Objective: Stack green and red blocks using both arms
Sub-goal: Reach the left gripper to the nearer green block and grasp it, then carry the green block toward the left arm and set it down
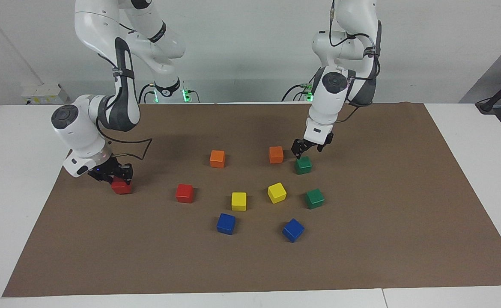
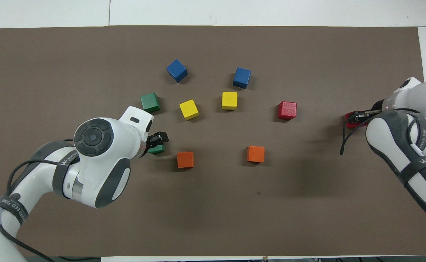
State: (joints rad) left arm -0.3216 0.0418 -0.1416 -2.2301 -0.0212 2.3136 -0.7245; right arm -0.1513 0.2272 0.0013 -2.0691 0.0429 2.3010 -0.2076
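Green and red blocks all lie unstacked, so the pick-up step is in hand. The right gripper (image 1: pixel 117 176) is down on a red block (image 1: pixel 121 187) at the right arm's end of the mat, fingers closed on it. The left gripper (image 1: pixel 307 147) hovers just above a green block (image 1: pixel 303 165), fingers parted and empty. Next move calls for a straight descent around that cube. The overhead view hides most of this green block (image 2: pixel 157 149) under the left wrist; the facing view shows the gap.
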